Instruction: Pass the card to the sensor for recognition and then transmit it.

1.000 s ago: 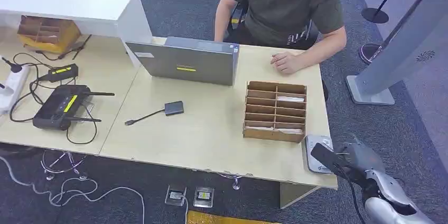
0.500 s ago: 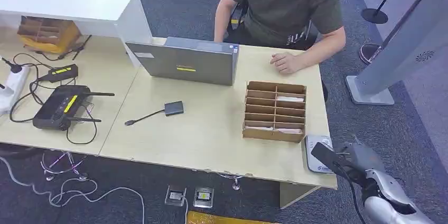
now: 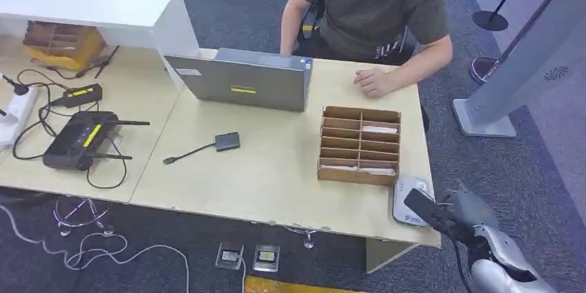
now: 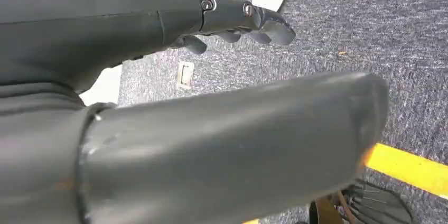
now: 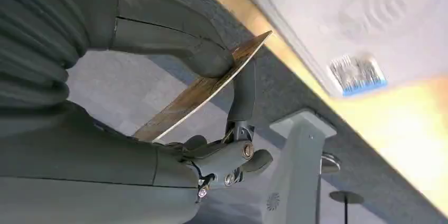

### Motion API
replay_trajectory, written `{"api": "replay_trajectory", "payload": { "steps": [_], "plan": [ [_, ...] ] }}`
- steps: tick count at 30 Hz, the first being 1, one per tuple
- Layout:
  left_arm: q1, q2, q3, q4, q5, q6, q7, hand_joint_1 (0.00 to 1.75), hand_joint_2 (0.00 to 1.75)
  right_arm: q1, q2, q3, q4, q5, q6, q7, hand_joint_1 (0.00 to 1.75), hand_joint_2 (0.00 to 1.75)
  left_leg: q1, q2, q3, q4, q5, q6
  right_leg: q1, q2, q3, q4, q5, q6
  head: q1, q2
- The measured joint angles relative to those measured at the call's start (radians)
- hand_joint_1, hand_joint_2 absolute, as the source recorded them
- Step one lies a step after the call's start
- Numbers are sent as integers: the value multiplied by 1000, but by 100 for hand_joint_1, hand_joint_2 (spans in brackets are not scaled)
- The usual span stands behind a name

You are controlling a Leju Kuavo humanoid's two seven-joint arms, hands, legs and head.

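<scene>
Card sits pinched in the right robot hand, its tip over the sensor.

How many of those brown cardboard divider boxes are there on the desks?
2. One brown cardboard divider box lies on the near wooden desk, in front of the seated person. The other sits far left, under the white shelf. More may be hidden there.

Cardboard organizer stands just beside sensor; table edge open.
</scene>
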Motion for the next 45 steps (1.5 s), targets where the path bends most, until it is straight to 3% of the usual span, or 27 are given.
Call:
{"api": "replay_trajectory", "payload": {
  "steps": [5,13,23,38,45],
  "plan": [
    [0,2,0,0,2,0,0,0,0,-38,-15,-23,-91,-12,-3,36,175,175,0,0,-1,0,0,0,0,0,-1,0,0,0,0,0],
    [0,3,0,0,2,1,0,0,0,-121,-94,-125,-292,5,45,99,175,175,-1,0,-1,0,0,0,-1,0,-1,0,0,0,0,0],
    [0,2,0,0,0,0,0,0,0,-217,-153,-228,-459,-32,159,121,175,175,-1,0,-1,0,0,0,0,0,-1,0,0,0,-1,0],
    [0,2,0,0,-2,0,0,0,0,-303,-192,-235,-553,-22,217,152,175,175,-1,0,-1,0,0,0,-1,0,-1,0,0,0,0,0],
    [0,2,0,0,-2,2,0,0,0,-402,-190,-200,-554,-1,270,157,175,175,0,0,-2,0,0,0,0,0,-2,0,0,0,0,0]
  ]
}}
